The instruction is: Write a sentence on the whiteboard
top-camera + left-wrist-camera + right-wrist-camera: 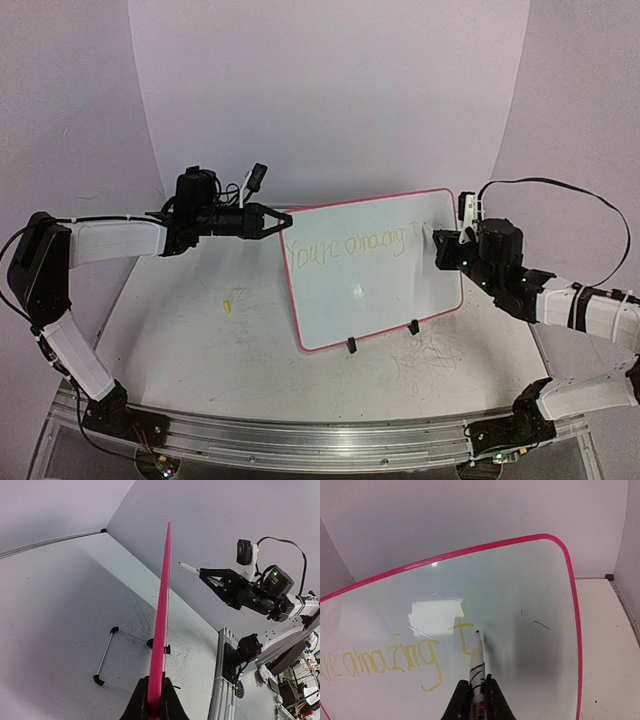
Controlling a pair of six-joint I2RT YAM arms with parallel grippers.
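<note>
Left gripper (284, 221) clamps the whiteboard (390, 292); right gripper (476, 687) grips the marker (476, 656). Tip apparently at the sentence's (385, 661) "t": keep pressure light, board steady.

right wrist: sentence (385, 662) start cut off left | left wrist: whiteboard (161, 630) edge-on, face hidden

Top and close wrist views share the whiteboard (380, 290).
</note>
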